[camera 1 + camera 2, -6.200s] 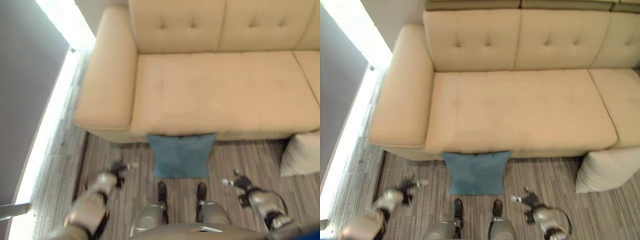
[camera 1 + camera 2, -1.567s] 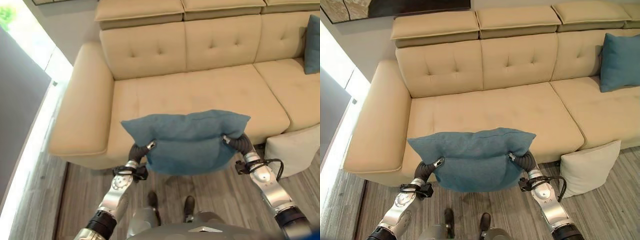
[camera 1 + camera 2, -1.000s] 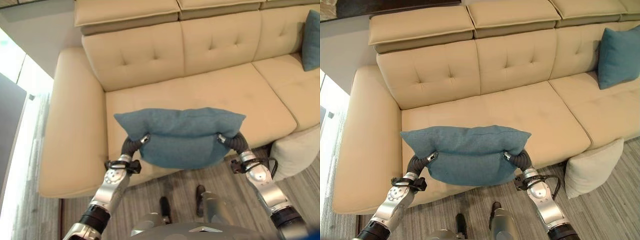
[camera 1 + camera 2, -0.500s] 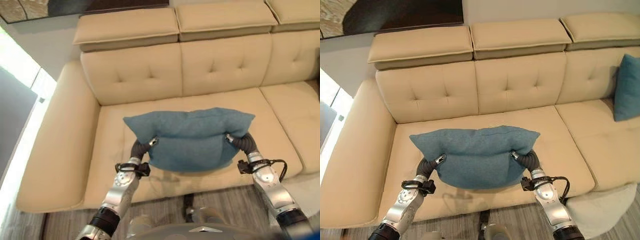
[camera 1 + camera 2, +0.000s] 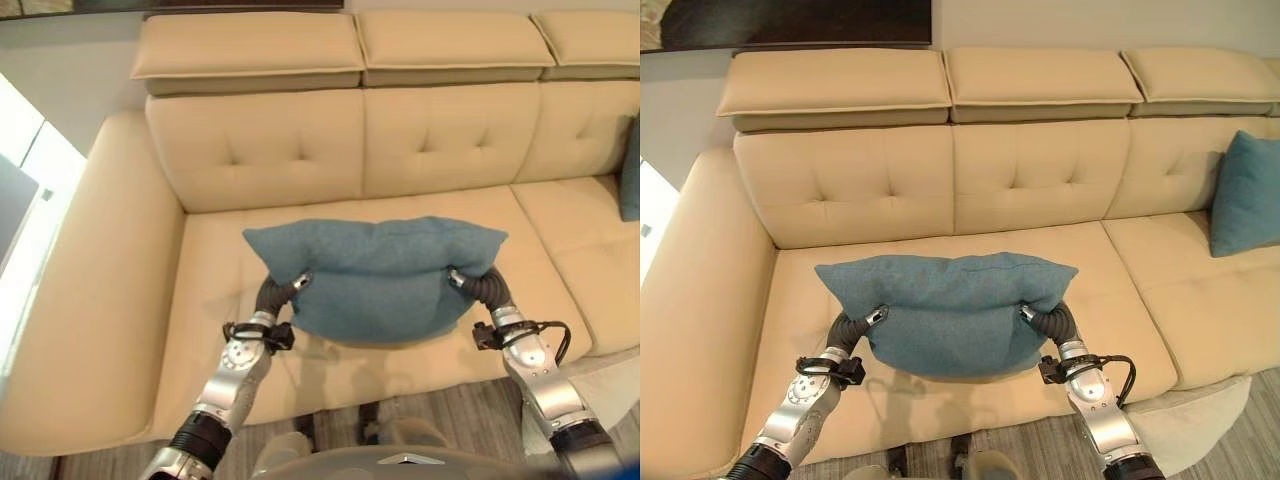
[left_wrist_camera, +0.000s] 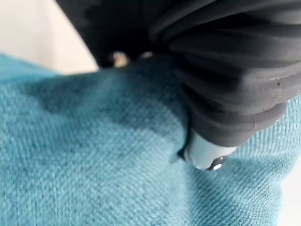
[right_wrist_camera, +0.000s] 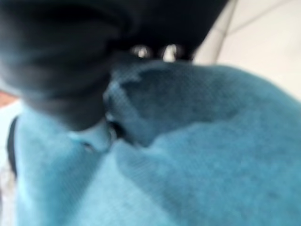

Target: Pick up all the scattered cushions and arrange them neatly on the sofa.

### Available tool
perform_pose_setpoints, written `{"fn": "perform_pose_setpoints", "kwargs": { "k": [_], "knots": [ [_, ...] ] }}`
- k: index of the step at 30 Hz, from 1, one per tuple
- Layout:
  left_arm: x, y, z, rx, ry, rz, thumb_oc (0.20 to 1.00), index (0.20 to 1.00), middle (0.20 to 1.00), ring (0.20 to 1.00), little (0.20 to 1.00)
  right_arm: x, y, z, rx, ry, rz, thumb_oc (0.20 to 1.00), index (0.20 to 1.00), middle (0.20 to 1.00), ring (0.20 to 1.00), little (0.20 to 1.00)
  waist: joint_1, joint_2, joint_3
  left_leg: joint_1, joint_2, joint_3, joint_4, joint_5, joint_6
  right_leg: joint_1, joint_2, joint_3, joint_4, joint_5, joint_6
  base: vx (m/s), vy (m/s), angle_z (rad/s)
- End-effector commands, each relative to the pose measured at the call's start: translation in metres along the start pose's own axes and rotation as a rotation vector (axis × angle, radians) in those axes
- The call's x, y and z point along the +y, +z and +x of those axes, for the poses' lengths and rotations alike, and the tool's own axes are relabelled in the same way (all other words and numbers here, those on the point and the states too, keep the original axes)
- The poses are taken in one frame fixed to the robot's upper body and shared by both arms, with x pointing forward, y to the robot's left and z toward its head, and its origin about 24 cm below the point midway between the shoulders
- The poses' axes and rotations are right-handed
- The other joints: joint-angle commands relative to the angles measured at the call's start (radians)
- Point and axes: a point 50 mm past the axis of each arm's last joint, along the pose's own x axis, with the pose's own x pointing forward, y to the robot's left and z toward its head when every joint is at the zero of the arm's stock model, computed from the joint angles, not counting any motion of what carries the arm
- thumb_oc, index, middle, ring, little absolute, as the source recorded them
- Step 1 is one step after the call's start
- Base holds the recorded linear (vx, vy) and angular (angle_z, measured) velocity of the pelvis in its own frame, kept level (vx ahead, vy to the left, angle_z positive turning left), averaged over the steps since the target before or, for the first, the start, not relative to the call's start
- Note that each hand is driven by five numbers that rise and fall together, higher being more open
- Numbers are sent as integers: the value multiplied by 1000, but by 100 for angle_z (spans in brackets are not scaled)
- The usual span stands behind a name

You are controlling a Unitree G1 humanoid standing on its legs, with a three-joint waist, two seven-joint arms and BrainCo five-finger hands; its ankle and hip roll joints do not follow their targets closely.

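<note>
Left eye view, blue cushion (image 5: 375, 275) between left hand (image 5: 283, 293) and right hand (image 5: 478, 287), both gripping it, above sofa (image 5: 260, 150)

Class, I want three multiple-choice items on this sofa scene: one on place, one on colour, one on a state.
1. Where is the carried cushion?
A. over the sofa seat
B. flat on the floor
C. on the headrests

2. What colour is it?
A. red
B. blue
C. white

3. How is it held?
A. by one hand
B. by both hands
C. by none

Key: 1 A, the cushion hangs above the sofa seat; 2 B, its cloth is blue; 3 B, the left hand and right hand clasp its ends.
</note>
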Motion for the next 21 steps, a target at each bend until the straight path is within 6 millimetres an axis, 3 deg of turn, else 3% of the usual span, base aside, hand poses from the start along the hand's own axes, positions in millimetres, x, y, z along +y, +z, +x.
{"fn": "perform_pose_setpoints", "kwargs": {
  "k": [1,3,9,14,15,21],
  "knots": [
    [-24,78,23,-368,-75,-8,200,200,200,200,200,-7,61,31,-292,-57,47,200,200,200,200,200,25,-35,-32,12,2,28,57,-50,-50,35,-110,54,61,-18,156,-33,16,8],
    [-27,83,26,-390,-70,-18,200,200,200,200,200,-7,67,36,-313,-60,48,200,200,200,200,200,27,-33,-27,0,3,27,55,-47,-49,22,-110,56,59,-14,155,-71,-3,2],
    [-43,137,50,-565,-65,12,200,200,200,200,200,-1,118,70,-462,-60,38,200,200,200,200,200,40,-42,5,-103,13,26,61,-23,-50,-90,-98,64,45,23,152,-117,-32,-1],
    [-55,191,67,-721,-45,76,200,200,200,200,200,-2,172,97,-596,-71,-6,200,200,200,200,200,49,-49,27,-208,20,14,84,-4,-55,-193,-93,70,56,52,153,-111,-30,-4],
    [-60,207,71,-765,-41,81,200,200,200,200,200,-3,191,104,-637,-78,-32,200,200,200,200,200,49,-49,35,-241,22,7,96,2,-57,-219,-95,69,59,60,152,-57,-8,-3],
    [-65,230,78,-810,-19,91,200,200,200,200,200,-3,220,118,-675,-92,-74,200,200,200,200,200,56,-47,45,-321,18,-16,114,18,-60,-287,-101,55,67,80,155,-39,-3,0]
  ]
}}
